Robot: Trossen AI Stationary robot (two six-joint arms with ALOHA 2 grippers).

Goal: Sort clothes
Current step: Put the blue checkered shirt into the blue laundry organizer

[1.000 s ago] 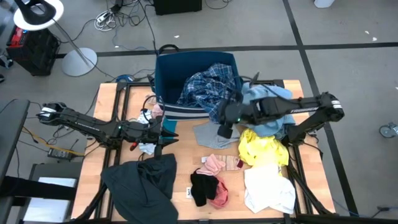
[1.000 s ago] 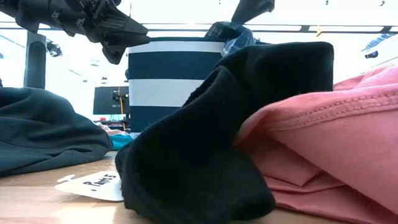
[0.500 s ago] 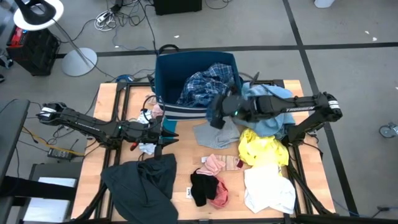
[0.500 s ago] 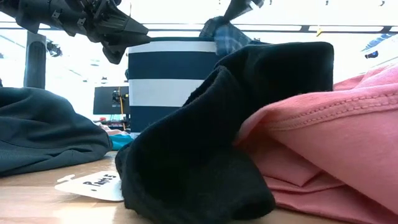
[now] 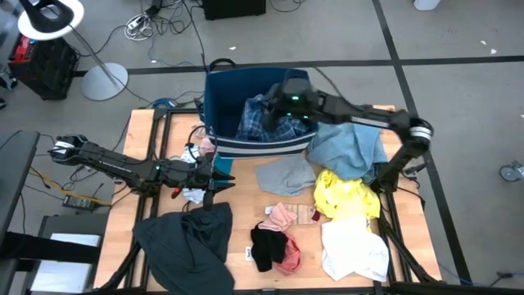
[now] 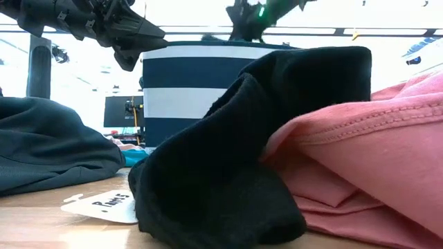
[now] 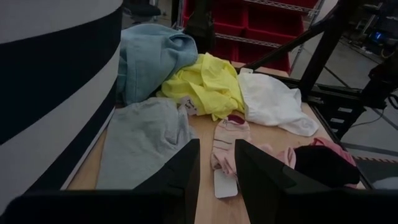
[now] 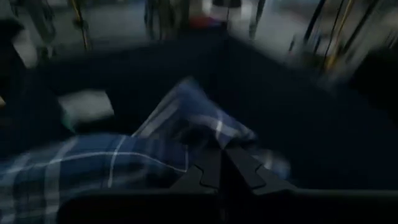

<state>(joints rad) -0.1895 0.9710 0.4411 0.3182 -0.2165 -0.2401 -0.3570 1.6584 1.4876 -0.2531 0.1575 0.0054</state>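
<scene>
The navy bin with white stripes [image 5: 246,147] stands at the table's far middle, and a blue plaid garment [image 5: 266,121] lies in it. My right gripper [image 5: 280,100] is above the bin's opening, over the plaid [image 8: 124,165]. Its fingers [image 8: 205,171] are shut on a bit of the plaid garment. My left gripper [image 5: 225,176] hovers open at the bin's near left corner, holding nothing. On the table lie light blue [image 5: 348,147], grey [image 5: 282,174], yellow [image 5: 344,197], white [image 5: 354,246], pink [image 5: 282,215], black [image 5: 264,246] and dark grey-green [image 5: 184,238] clothes.
A coral garment [image 5: 291,256] lies against the black one near the front edge. A white paper tag [image 6: 104,205] lies on the wood beside the black garment. Small white and pink pieces [image 5: 196,152] sit left of the bin, under the left arm.
My right gripper has swung from above the grey garment, at the bin's near right, toward the far edge and left, ending over the bin's opening. The plaid garment, which stuck up above the bin's rim in the low view, has sunk out of sight there.
</scene>
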